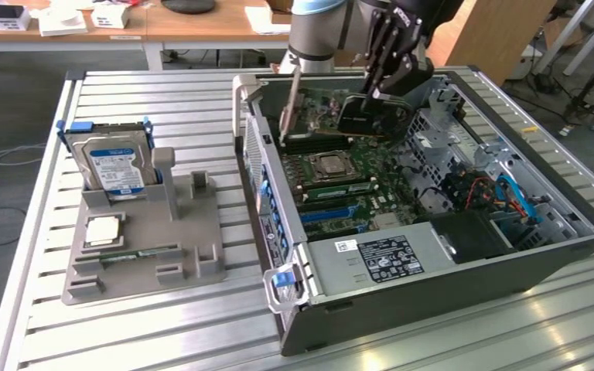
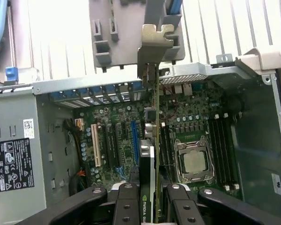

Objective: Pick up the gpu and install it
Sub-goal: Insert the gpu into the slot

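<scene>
The gpu hangs above the far part of the open computer case, with my gripper shut on its upper edge. Its black cooler face looks toward the exterior camera, and its silver end bracket points at the case's slotted rear wall. In the wrist view the gpu is edge-on between my black fingers, my gripper clamped around it, and the bracket reaches past the rear wall. The card is over the motherboard, near the blue expansion slot, not touching it.
A CPU socket and RAM slots lie beside the card's line. The power supply fills the case's near end. On the exterior view's left, a grey fixture holds a blue-labelled hard drive, a CPU chip and a RAM stick.
</scene>
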Controlling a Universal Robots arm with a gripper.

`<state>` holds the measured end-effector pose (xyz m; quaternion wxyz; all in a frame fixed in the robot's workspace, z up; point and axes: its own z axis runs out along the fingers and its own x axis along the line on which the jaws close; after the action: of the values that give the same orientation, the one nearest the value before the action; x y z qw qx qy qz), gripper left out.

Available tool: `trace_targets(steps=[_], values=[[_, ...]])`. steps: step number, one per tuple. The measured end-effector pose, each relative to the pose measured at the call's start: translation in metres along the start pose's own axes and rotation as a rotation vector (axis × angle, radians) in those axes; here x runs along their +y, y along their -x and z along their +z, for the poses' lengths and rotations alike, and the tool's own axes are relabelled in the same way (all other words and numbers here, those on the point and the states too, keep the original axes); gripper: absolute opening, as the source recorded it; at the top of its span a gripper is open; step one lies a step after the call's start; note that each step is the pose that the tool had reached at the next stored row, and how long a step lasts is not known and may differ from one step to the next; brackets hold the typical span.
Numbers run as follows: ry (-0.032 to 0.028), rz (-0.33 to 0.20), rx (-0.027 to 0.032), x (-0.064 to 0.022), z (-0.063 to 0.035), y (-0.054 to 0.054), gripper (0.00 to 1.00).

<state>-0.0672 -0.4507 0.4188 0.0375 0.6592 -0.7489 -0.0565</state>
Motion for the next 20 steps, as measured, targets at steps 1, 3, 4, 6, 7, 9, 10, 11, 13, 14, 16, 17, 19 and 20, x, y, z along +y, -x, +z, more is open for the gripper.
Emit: trace_targets(steps=[1,3,4,6,7,9,10,11,13,14,16,17,19,20], values=[[0.0004,-0.018,0.0025,0.0,0.0002,0.0,0.27],[0.001,-0.053,0.0072,-0.0001,0.0006,0.0,0.27],[0.0013,-0.07,0.0095,-0.0001,0.0008,0.0,0.27],[0.0018,-0.093,0.0126,-0.0003,0.0008,0.0,0.27],[0.0018,-0.094,0.0128,-0.0003,0.0008,0.0,0.27],[0.0017,-0.094,0.0127,-0.0004,0.0008,0.0,0.27],[0.0016,-0.095,0.0126,-0.001,0.0008,0.0,0.27],[0.0019,-0.095,0.0123,-0.0024,0.0005,0.0,0.27],[0.002,-0.097,0.0109,-0.0069,0.0,0.001,0.27],[0.002,-0.098,0.01,-0.0099,-0.0004,0.001,0.27],[0.0022,-0.1,0.0083,-0.0164,-0.0013,0.002,0.27],[0.0023,-0.101,0.0073,-0.0197,-0.0017,0.003,0.27],[0.0024,-0.103,0.0056,-0.0268,-0.0026,0.003,0.27],[0.0026,-0.104,0.0047,-0.03,-0.0029,0.004,0.27]])
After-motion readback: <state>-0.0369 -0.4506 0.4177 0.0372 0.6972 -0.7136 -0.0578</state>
